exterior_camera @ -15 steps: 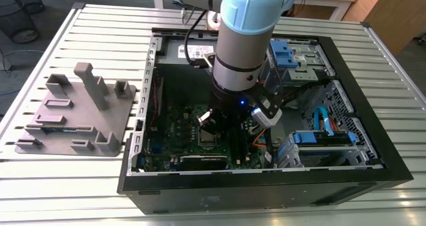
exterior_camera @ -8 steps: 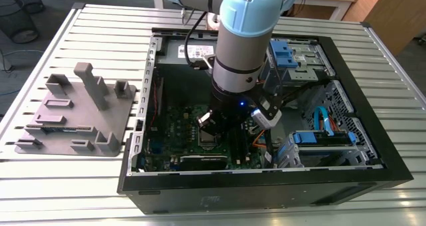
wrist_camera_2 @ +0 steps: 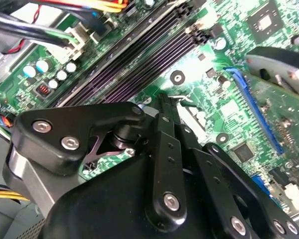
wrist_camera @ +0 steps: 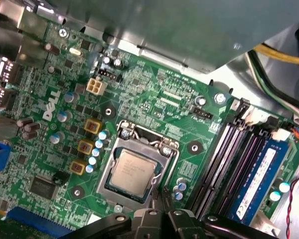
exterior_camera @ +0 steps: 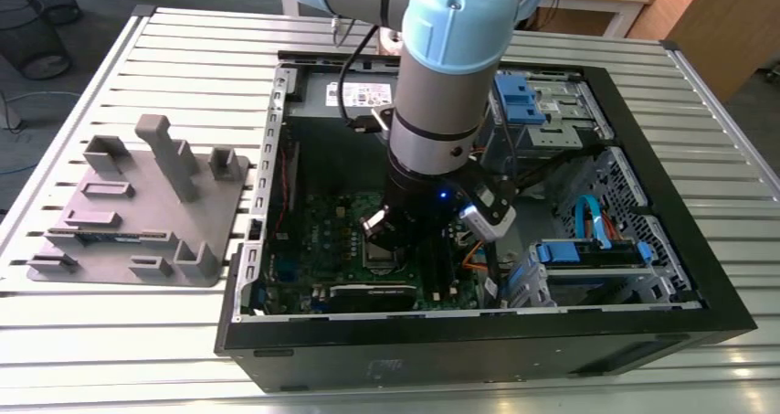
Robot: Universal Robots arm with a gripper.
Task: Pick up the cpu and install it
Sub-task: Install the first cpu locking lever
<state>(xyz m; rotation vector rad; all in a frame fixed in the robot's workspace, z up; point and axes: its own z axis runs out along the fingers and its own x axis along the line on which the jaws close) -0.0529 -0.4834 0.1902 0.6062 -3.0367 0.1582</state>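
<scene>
Open computer case (exterior_camera: 682, 313) holding a green motherboard (wrist_camera: 154, 94), whose silver socket frame (wrist_camera: 112, 164) contains the cpu (wrist_camera: 132, 173), print on its lid too small to read, lying flat; gripper (wrist_camera: 165, 195) just beside the frame, fingers drawn together, holding nothing; grey moulded tray (exterior_camera: 128, 213) outside the case.

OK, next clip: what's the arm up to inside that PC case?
The arm has reached down into the open computer case and its gripper sits just above the motherboard. The cpu lies in the socket frame on the board, its silver top showing, with the gripper's fingertips right at the socket's edge. The grey moulded tray stands on the table at the exterior view's left.
</scene>
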